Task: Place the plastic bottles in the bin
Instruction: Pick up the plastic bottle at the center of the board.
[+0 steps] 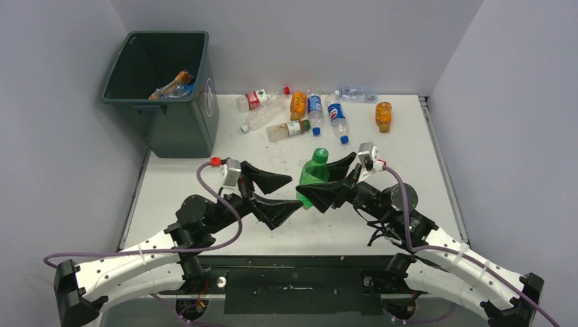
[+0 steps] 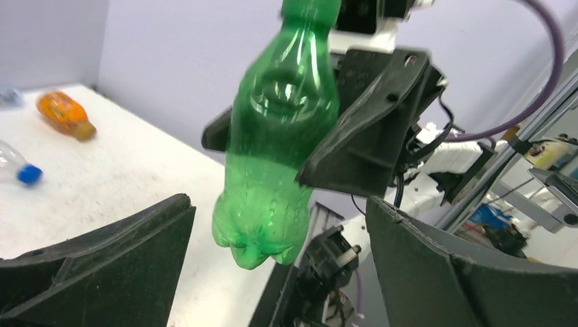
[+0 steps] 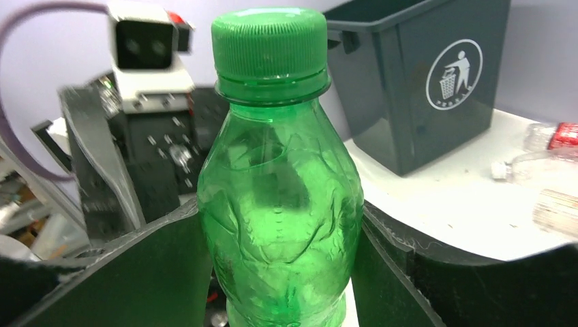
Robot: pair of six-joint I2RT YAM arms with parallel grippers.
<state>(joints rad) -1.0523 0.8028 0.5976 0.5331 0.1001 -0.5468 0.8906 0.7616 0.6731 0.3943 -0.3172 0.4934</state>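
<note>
Gripping the green bottle (image 3: 279, 225) around its waist, the right gripper (image 1: 326, 182) has a finger pressed flat against each side of the body, and the ribbed green cap stands clear above the fingers. It looks like a solid hold, with the bottle seated deep between the pads rather than out at the tips. Over on the other side, the left gripper (image 1: 290, 193) is spread wide and holding nothing. Its wrist view shows the bottle's base hanging just above and between those open fingers, touching neither. The bottle appears to be off the table (image 1: 177, 191), out in the middle between the two arms. The bin (image 1: 170, 122) stands well away at the far left corner with a few bottles (image 1: 174, 85) already inside, and a cluster of plastic bottles (image 1: 307, 112) lies along the far edge. To do this well, I'd say keep the squeeze firm but not crushing, since thin plastic will buckle and slip. The left arm should take the bottle over first, because the bin stands on that side. Then carry the bottle high over the thick rim before letting go.
</note>
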